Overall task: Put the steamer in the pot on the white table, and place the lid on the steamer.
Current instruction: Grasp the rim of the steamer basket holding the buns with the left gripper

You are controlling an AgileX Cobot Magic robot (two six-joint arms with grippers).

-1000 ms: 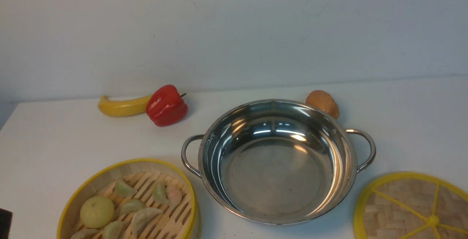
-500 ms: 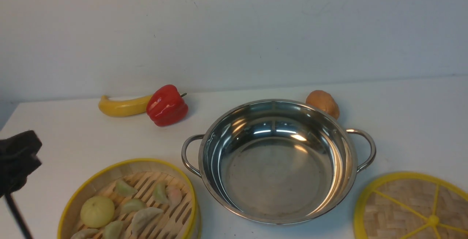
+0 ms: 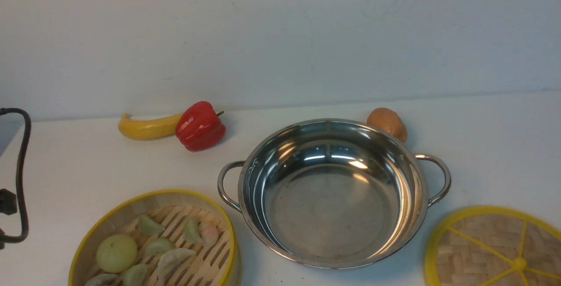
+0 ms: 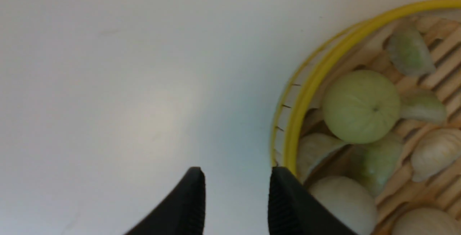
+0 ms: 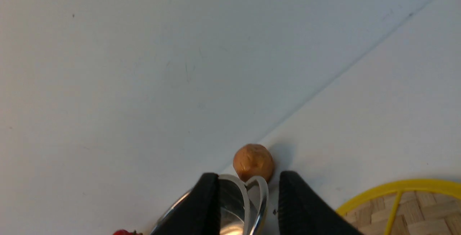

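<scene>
**Desk:** What has changed in the last half second?

**Operator:** The black bulk of my left arm stood at the left edge of the front view. It has gone from there, and only a looped black cable [image 3: 19, 167] now shows at that edge. The round bamboo steamer basket with yellow rims [image 3: 127, 209] has not shifted. Neither has the wide, shiny stainless-steel pot with two loop handles [image 3: 328, 216], nor the flat woven-bamboo lid with yellow rim and spokes [image 3: 477, 242]. All three rest on the white bench [image 3: 87, 163].

**Desk:** Where does the steamer lie against your tool?

**Operator:** The steamer sits front left on the bench, close beside the pot's left handle. My left tool [image 4: 237, 172] hangs over bare bench at the steamer's outer edge. Its black fingers are spread with nothing between them. In the wrist view one finger crosses the yellow rim, but I cannot tell whether it touches. A pale green bun [image 4: 360, 105] and some dumplings lie on the slatted floor inside.

**Desk:** And the other arm?

**Operator:** My right tool [image 5: 248, 175] is spread too and pinches nothing. The pot's loop handle shows through the gap between its fingers, with a brown potato [image 5: 254, 161] beyond it by the wall. The pot stands mid-bench. The lid lies front right of it and apart from it.
</scene>
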